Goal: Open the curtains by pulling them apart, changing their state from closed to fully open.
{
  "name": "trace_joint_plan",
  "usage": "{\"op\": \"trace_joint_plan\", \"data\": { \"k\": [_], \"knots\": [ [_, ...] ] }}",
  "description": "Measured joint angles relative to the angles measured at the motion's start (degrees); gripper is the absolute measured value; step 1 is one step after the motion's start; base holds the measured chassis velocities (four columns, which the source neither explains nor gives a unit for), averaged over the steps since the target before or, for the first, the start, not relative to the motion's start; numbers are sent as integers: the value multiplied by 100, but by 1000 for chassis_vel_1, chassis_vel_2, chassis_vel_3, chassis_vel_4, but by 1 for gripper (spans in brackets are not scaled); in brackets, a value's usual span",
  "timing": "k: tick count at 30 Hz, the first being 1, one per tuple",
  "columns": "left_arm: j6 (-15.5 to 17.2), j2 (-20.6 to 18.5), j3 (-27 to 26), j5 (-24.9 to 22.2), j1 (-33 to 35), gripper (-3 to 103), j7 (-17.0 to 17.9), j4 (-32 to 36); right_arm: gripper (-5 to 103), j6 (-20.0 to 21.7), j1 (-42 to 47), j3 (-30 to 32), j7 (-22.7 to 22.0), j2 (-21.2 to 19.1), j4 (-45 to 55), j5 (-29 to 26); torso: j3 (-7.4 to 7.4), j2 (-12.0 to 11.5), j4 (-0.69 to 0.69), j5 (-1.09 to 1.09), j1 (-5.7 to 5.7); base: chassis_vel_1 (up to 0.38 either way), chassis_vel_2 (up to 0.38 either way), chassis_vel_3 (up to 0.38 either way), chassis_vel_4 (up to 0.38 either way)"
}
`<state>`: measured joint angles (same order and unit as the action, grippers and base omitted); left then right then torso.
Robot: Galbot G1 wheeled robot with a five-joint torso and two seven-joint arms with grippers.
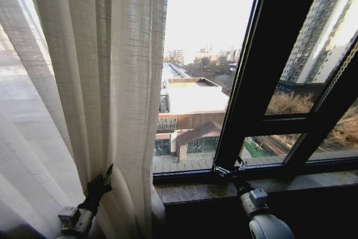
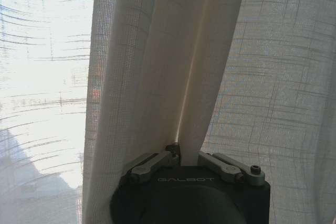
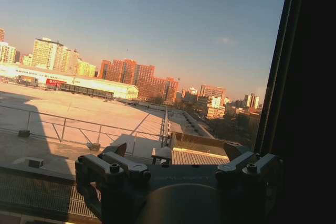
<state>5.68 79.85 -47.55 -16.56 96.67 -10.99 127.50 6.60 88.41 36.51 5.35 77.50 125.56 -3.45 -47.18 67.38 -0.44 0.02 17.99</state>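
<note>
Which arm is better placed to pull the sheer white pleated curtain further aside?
Left. The left gripper is shut on a fold of the sheer white pleated curtain, while the right gripper sits open at the black window frame, holding nothing.

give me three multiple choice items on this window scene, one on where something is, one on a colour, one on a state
1. Where is the right pincer?
A. at the foot of the black window frame, by the stone sill
B. buried in a curtain fold
C. down beside the robot's base

2. What colour is the curtain?
A. dark blue
B. sheer white
C. red

3. What is the left pincer doing?
A. hanging open, clear of the fabric
B. resting on the sill
C. shut on a pleat of the curtain

Answers:
1. A, the head view shows it low against the frame, just above the sill.
2. B, the fabric is pale and lets light through in the head and left wrist views.
3. C, the left wrist view shows a fold pinched between its fingers.
</note>
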Motion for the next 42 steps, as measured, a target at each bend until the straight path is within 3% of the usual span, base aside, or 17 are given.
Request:
{"op": "trace_joint_plan", "data": {
  "k": [11, 20, 28, 30, 31, 32, 33, 34, 35, 36, 37, 38, 40, 42],
  "knots": [
    [-61, -75, -52, -42, 43, 0, 4, -37, 100, 200, 4, -60, 27, 68, 87, -5, 0, 0, 2, -4, 1, 283, 286, -273, -285],
    [-55, -89, -51, -84, 19, 0, 10, -107, 100, 204, 14, -89, 23, 94, -6, -1, -1, -1, -1, 5, 1, -6, 3, -3, 12],
    [131, -123, -134, -226, -116, 0, 123, -160, 100, 190, -121, -232, 14, 124, -183, 138, 0, 0, 2, -4, 0, -7, -34, 15, 35],
    [234, -134, -165, -277, -220, 0, 500, -161, 100, 179, -147, -281, 14, 103, -224, 180, -1, 0, 1, -4, 1, 0, 0, 0, 0],
    [280, -136, -169, -280, -308, 0, 940, -178, 100, 174, -160, -299, 15, 87, -248, 199, 0, 0, 1, -3, 1, 0, 0, 0, 0],
    [280, -136, -169, -280, -308, 0, 940, -178, 100, 174, -160, -299, 15, 87, -248, 199, 0, 0, 1, -3, 1, 0, 0, 0, 0],
    [387, -133, -158, -293, -432, 0, 1636, -182, 100, 170, -173, -325, 15, 64, -277, 213, -1, 0, 1, -1, 1, 0, 0, 0, 0],
    [475, -127, -155, -298, -490, 0, 2005, -178, 100, 169, -176, -335, 16, 54, -287, 216, 0, -1, 0, -1, 1, 0, 0, 0, 0],
    [702, -112, -148, -301, -632, 0, 2949, -162, 100, 163, -188, -368, 18, 21, -323, 231, -1, -1, -1, 0, 1, 0, 0, 0, 0],
    [827, -105, -142, -302, -708, 0, 3542, -163, 100, 158, -201, -393, 21, 7, -340, 246, 0, 0, -1, 2, 1, 0, 0, 0, 0],
    [827, -105, -142, -302, -708, 0, 3542, -163, 100, 158, -201, -393, 21, 7, -340, 246, 0, 0, -1, 2, 1, 0, 0, 0, 0],
    [911, -97, -140, -298, -766, 0, 4095, -184, 100, 152, -217, -417, 21, -1, -353, 260, 0, 0, -1, 2, 0, 0, 0, 0, 0],
    [1006, -66, -184, -241, -775, 0, 4840, -221, 100, 145, -251, -459, 22, -5, -372, 274, 0, 0, 0, 0, 0, 0, 0, 0, 0],
    [1036, -45, -220, -206, -746, 0, 5023, -219, 100, 144, -265, -471, 22, -5, -379, 276, 0, 0, 0, 0, 0, 0, 0, 0, 0]
  ]
}}
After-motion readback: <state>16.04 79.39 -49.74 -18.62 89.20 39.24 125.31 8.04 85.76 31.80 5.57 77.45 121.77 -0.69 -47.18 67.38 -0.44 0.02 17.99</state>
